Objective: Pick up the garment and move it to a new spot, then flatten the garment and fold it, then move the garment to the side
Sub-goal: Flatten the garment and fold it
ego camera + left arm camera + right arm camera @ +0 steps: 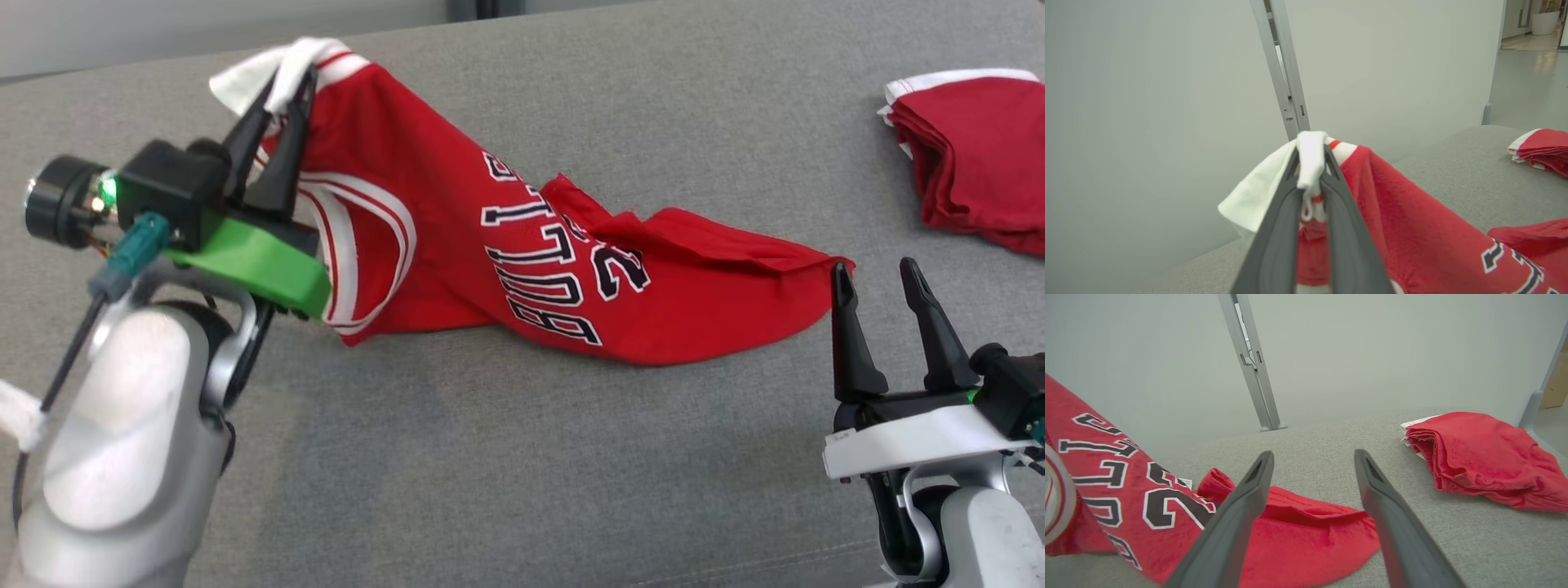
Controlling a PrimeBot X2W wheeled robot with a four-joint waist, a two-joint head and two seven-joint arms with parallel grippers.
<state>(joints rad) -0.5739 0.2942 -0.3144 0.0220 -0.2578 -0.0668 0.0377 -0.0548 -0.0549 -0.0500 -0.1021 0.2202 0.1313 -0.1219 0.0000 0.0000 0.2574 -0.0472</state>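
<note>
While my left gripper [291,82] pinches the white-trimmed shoulder strap of the red basketball jersey with black-and-white lettering [457,245], its 2 dark fingers nearly closed on the cloth, I judge the step in hand to be the pick-up and move. The strap end is lifted at the far left. The rest of the jersey slopes down to the right, and its hem rests on the grey woven cushion surface [522,474], just beside my right gripper [875,273]. That gripper stands wide open and holds nothing; in the right wrist view the hem lies just ahead of its fingers. A folded pile of red cloth with white edging [971,155] sits at the far right, well apart from the jersey. Next, I think, the left gripper will open and let go of the strap. Both arms could later carry the jersey and spread it flat. The hem looks doubled over, so a grip there could catch 2 layers.
</note>
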